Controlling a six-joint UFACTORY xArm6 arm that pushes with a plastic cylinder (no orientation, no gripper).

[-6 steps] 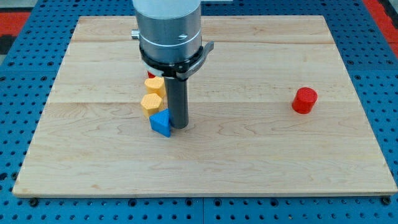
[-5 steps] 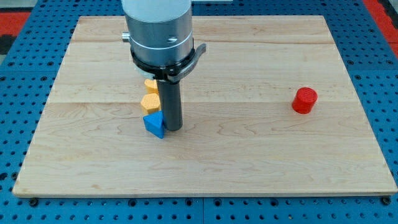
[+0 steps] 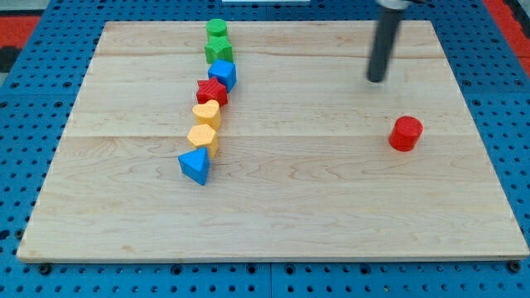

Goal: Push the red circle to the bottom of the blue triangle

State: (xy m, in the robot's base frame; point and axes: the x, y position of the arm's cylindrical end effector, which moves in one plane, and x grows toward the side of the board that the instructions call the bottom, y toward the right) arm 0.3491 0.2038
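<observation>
Having left the blue triangle [image 3: 195, 165] | my tip [image 3: 378, 80] now above-left of red circle [image 3: 406, 132], apart | no gripper

Worktop [image 3: 331, 207]: pale blond wood, faint grain, laid in long planks. Under it a blue pegboard base [image 3: 25, 149] dotted with dark holes; red shows at both top corners.

Rod dark grey, near black, down to the tip [image 3: 378, 80].

Blocks, line at the view's left, top to bottom: green circle [image 3: 216, 28], green block [image 3: 218, 49], blue block [image 3: 223, 74], red star [image 3: 212, 92], yellow heart [image 3: 206, 113], orange-yellow hexagon [image 3: 202, 138], blue triangle [image 3: 195, 165].

Alone at the view's right: red circle [image 3: 406, 132], bright, plain.
</observation>
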